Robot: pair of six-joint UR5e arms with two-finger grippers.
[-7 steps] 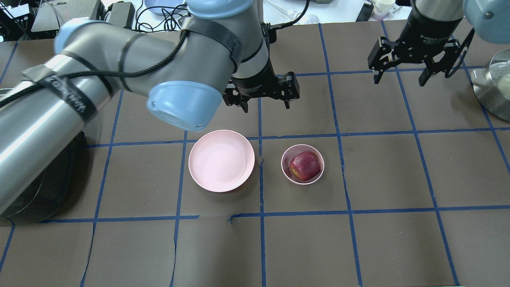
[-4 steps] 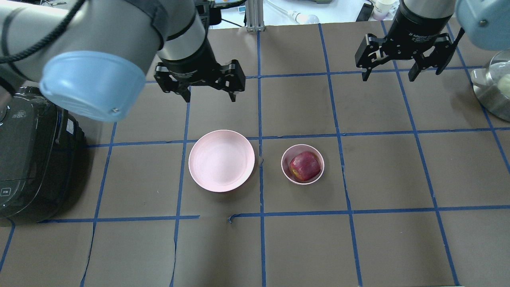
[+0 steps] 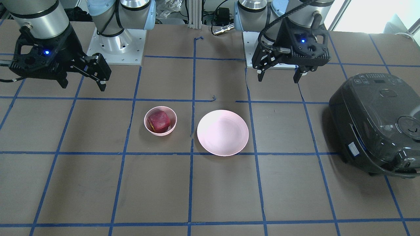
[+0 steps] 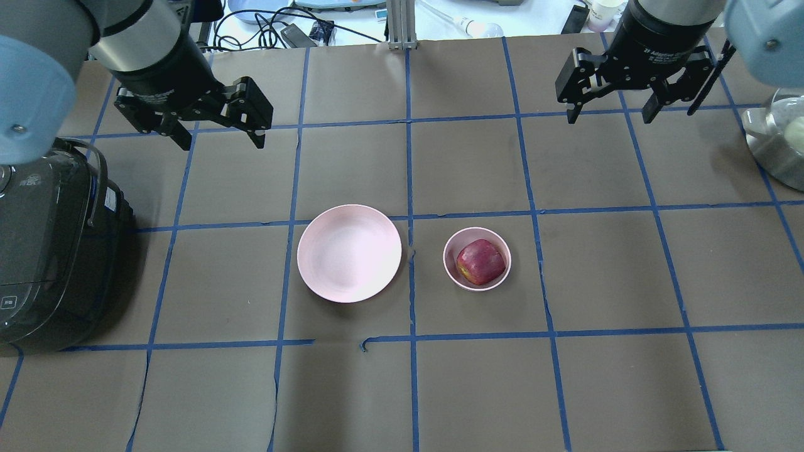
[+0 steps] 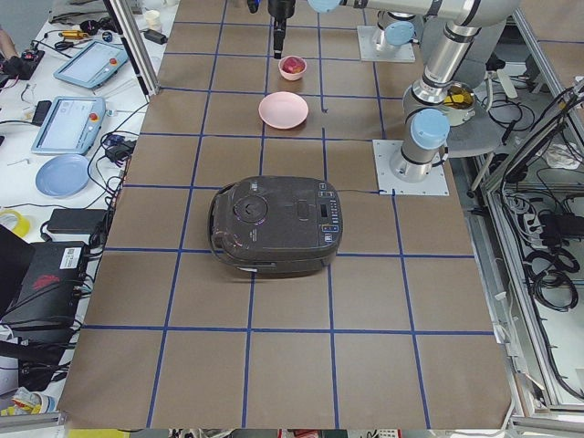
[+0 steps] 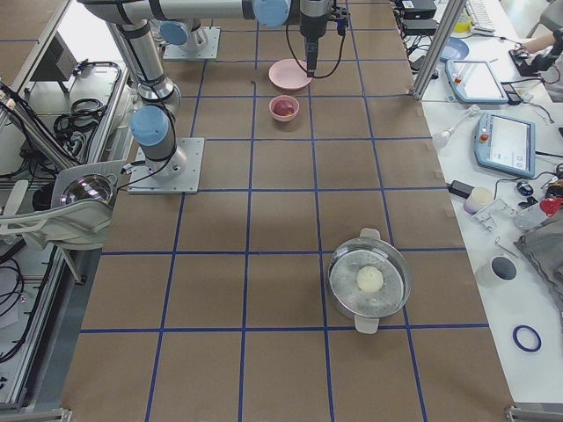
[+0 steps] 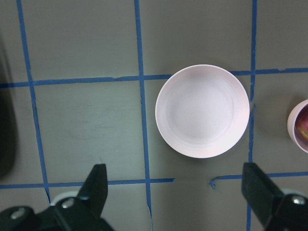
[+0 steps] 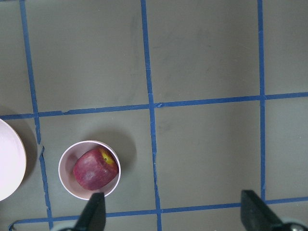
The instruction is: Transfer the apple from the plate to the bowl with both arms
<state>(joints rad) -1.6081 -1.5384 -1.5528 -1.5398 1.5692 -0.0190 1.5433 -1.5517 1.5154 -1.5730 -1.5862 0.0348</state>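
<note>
The dark red apple (image 4: pixel 480 261) lies in the small pink bowl (image 4: pixel 450 262), right of the bare flat pink plate (image 4: pixel 349 253). The apple (image 8: pixel 96 168) and bowl (image 8: pixel 66 178) also show in the right wrist view, and the plate (image 7: pixel 202 118) in the left wrist view. My left gripper (image 4: pixel 221 137) is open and empty, high over the table's far left. My right gripper (image 4: pixel 610 113) is open and empty, high over the far right. In the front view the apple (image 3: pixel 158 121), plate (image 3: pixel 222 132), left gripper (image 3: pixel 279 76) and right gripper (image 3: pixel 82 86) show too.
A black rice cooker (image 4: pixel 44 251) stands at the table's left edge. A steel pot with a glass lid (image 4: pixel 779 141) stands at the far right edge. Blue tape lines grid the brown table (image 4: pixel 603 376). Cables and devices lie beyond the far edge.
My left arm has swung from above the plate far to the left and back, open and empty. My right gripper has shifted slightly left and back. Apple, bowl and plate have not moved.
</note>
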